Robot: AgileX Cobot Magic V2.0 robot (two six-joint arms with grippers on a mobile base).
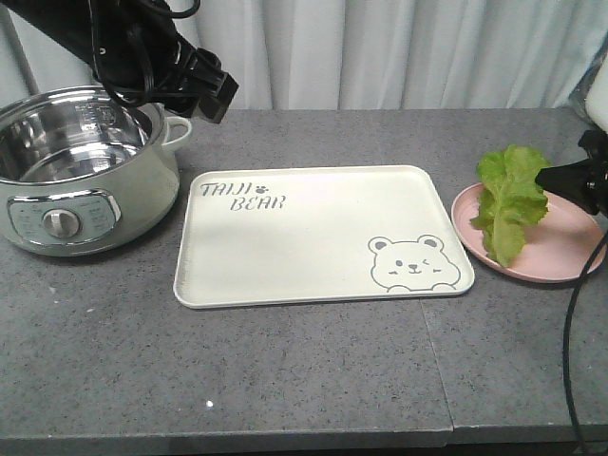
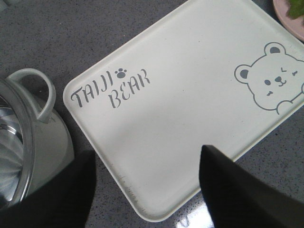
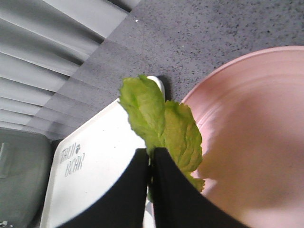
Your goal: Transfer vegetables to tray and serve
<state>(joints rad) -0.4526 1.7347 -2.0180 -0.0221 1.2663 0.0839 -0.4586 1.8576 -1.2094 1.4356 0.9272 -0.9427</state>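
The vegetables [image 1: 511, 199] are green lettuce leaves hanging over the pink plate [image 1: 560, 255] at the right. My right gripper [image 3: 151, 154] is shut on the lettuce [image 3: 161, 121] and holds it above the plate's left rim [image 3: 247, 123]; in the front view the gripper [image 1: 560, 180] sits at the right edge. The cream tray [image 1: 313, 233] with "TAIJI BEAR" and a bear face lies in the middle, with nothing on it. My left gripper [image 2: 147, 185] is open and empty above the tray's near-left corner [image 2: 156, 142], and shows at top left in the front view [image 1: 214, 95].
A pale green electric pot [image 1: 76, 166] with a steel bowl stands at the left, its handle [image 2: 40, 92] close to the left gripper. Grey curtains hang behind the table. A black cable [image 1: 570, 332] hangs at the right.
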